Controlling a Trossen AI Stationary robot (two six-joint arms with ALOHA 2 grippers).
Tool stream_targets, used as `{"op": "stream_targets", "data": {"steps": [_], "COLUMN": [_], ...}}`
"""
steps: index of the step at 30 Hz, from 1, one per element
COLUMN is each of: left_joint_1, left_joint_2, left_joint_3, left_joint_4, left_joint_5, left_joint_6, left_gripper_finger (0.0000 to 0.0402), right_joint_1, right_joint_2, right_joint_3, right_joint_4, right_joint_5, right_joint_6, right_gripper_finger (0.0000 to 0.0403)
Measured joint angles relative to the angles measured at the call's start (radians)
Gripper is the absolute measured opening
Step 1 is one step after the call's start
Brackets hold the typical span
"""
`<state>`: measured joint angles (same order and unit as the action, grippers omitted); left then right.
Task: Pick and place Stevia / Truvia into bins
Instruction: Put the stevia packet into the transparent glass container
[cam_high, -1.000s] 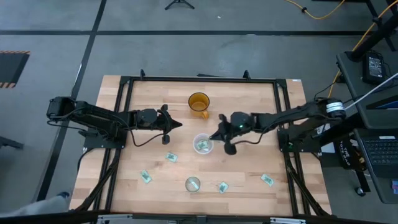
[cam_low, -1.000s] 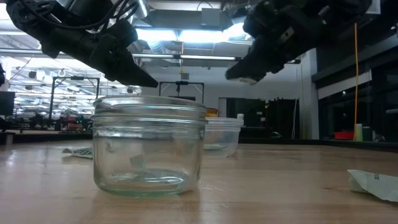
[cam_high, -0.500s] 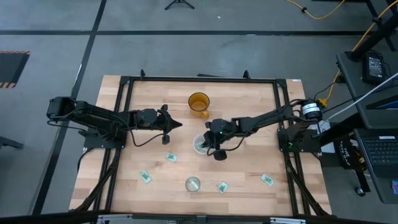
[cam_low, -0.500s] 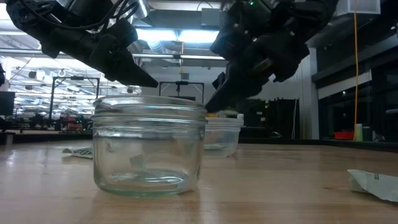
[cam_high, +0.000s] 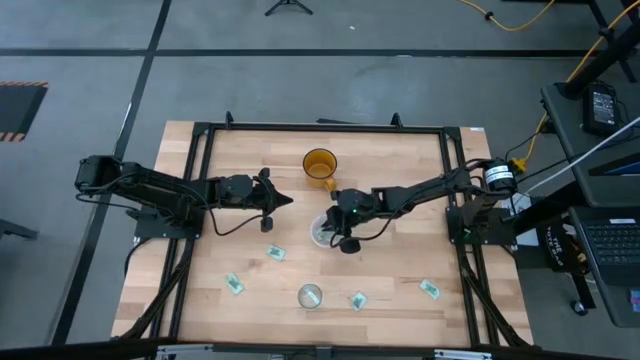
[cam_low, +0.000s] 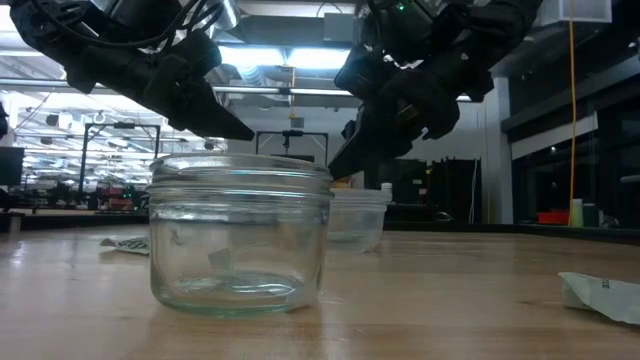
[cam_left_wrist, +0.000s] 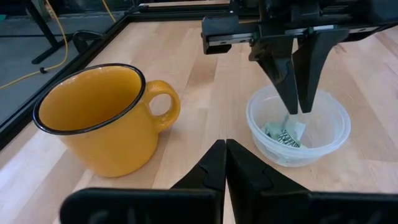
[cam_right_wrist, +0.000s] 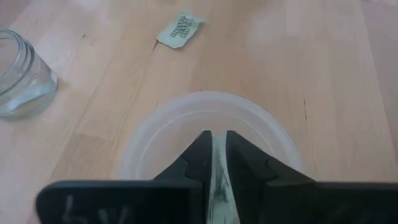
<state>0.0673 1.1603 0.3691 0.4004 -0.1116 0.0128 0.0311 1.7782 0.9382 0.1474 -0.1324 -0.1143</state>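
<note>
Light wooden table (cam_high: 400, 270) inside black frame. Yellow mug (cam_high: 320, 165) near far edge, middle. Clear plastic tub (cam_high: 318, 233) at table centre, sachets inside. Glass jar (cam_high: 310, 296) near front edge, middle. Loose green-white sachets on wood: (cam_high: 275, 254), (cam_high: 235, 286), (cam_high: 358, 300), one (cam_high: 430, 289) toward front right corner.

The wide bin (cam_high: 322, 232) near the table's middle is the landmark. Straight above it the way is blocked: the right gripper (cam_left_wrist: 297, 99) hangs over its mouth. The orange mug (cam_high: 320, 165) stands close behind it, the left gripper (cam_high: 285, 201) just to its left. Toward the front edge the wood lies open, save scattered sachets (cam_high: 274, 254) and the glass jar (cam_high: 310, 295).
</note>
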Motion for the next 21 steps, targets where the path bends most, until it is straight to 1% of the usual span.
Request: {"op": "stream_targets", "data": {"steps": [8, 11, 15, 18, 21], "left_joint_1": [0.0, 0.0, 0.0, 0.0, 0.0], "left_joint_2": [0.0, 0.0, 0.0, 0.0, 0.0], "left_joint_3": [0.0, 0.0, 0.0, 0.0, 0.0], "left_joint_4": [0.0, 0.0, 0.0, 0.006, 0.082], "left_joint_5": [0.0, 0.0, 0.0, 0.0, 0.009], "left_joint_6": [0.0, 0.0, 0.0, 0.004, 0.049], "left_gripper_finger": [0.0004, 0.0004, 0.0004, 0.0004, 0.0004], "right_joint_1": [0.0, 0.0, 0.01, 0.033, 0.077], "right_joint_2": [-0.011, -0.049, -0.136, -0.217, -0.295], "right_joint_3": [0.0, 0.0, 0.0, 0.0, 0.0], "right_joint_4": [-0.007, -0.013, -0.066, -0.153, -0.253], "right_joint_5": [0.001, 0.001, 0.009, 0.067, 0.159], "right_joint_6": [-0.001, 0.004, 0.06, 0.118, 0.167], "right_gripper_finger": [0.0096, 0.0099, 0.0099, 0.0095, 0.0088]}}
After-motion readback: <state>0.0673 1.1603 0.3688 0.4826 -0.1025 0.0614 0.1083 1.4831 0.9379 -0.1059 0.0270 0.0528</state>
